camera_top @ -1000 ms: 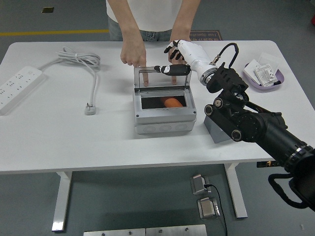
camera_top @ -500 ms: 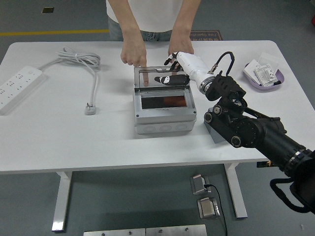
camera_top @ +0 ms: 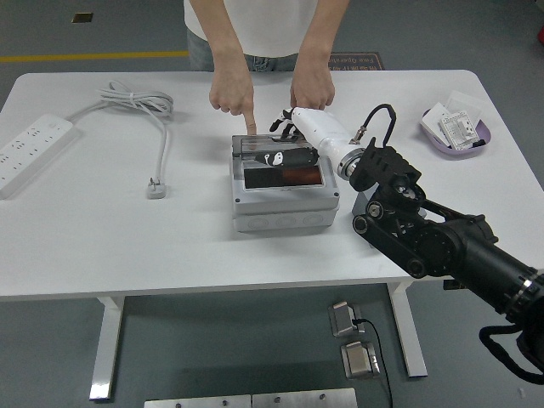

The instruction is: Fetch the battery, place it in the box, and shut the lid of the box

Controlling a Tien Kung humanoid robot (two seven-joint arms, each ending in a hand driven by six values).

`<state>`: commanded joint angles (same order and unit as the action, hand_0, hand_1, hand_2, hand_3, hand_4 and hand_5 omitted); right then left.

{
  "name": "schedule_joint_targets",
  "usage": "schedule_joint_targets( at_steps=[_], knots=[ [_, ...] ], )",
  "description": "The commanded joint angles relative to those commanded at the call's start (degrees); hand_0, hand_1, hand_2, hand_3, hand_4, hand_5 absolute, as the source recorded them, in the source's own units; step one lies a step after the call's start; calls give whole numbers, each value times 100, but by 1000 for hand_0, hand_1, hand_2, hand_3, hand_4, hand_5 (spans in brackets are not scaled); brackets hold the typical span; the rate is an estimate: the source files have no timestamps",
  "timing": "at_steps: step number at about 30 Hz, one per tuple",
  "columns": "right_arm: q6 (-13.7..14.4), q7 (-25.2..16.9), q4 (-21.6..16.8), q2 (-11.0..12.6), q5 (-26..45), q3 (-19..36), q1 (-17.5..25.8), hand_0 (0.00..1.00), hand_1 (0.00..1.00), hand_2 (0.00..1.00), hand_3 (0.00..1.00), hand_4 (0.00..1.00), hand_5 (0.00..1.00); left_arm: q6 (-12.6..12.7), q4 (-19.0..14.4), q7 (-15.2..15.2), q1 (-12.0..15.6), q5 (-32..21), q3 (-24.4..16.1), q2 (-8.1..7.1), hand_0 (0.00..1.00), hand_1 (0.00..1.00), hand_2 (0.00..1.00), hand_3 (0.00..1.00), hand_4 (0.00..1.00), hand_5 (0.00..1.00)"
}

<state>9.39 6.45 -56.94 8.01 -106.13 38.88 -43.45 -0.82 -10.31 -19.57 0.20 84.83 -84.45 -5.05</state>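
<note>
Nearest the table's front edge, the robot's black right arm [camera_top: 442,246] comes in from the lower right corner and reaches up over the white table [camera_top: 170,246], partly covering a small grey block [camera_top: 361,206] that sits just right of the box. The grey box [camera_top: 282,195] stands a little forward of the table's middle, its front wall showing round knock-out marks. Its clear lid [camera_top: 276,153] is tipped low over the opening, nearly down but with the rear part not yet flat. Through the lid there is a dull orange shape inside the box, likely the battery [camera_top: 297,176], though the glare on the plastic makes it hard to be sure. The right hand [camera_top: 293,146], white at the wrist with black fingers, lies on top of the lid with its fingers stretched out flat across it, pressing rather than gripping anything.

Behind the box a person in a white top stands at the far side. One hand [camera_top: 232,92] points a finger down onto the box's rear left corner; the other hand [camera_top: 312,87] rests just behind the robot's wrist.

Off to the left, a white power strip [camera_top: 30,151] lies near the edge, its coiled cable [camera_top: 140,104] ending in a plug [camera_top: 155,188]. At the far right sits a purple tray [camera_top: 455,136] holding some white packets.
</note>
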Motion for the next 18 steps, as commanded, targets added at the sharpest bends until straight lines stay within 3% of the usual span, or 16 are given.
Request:
schedule_joint_targets(
  at_steps=[8, 18],
  knots=[
    [-128, 147, -420, 113, -142, -137, 177, 484, 496, 569, 665, 953, 602, 1, 0, 1, 19, -13, 11, 18, 604, 636, 634, 638, 761, 86],
    [-193, 220, -588, 125, -273, -10, 291, 475, 481, 556, 670, 952, 608, 6, 0, -5, 24, -13, 12, 23, 604, 636, 633, 637, 762, 89]
  ],
)
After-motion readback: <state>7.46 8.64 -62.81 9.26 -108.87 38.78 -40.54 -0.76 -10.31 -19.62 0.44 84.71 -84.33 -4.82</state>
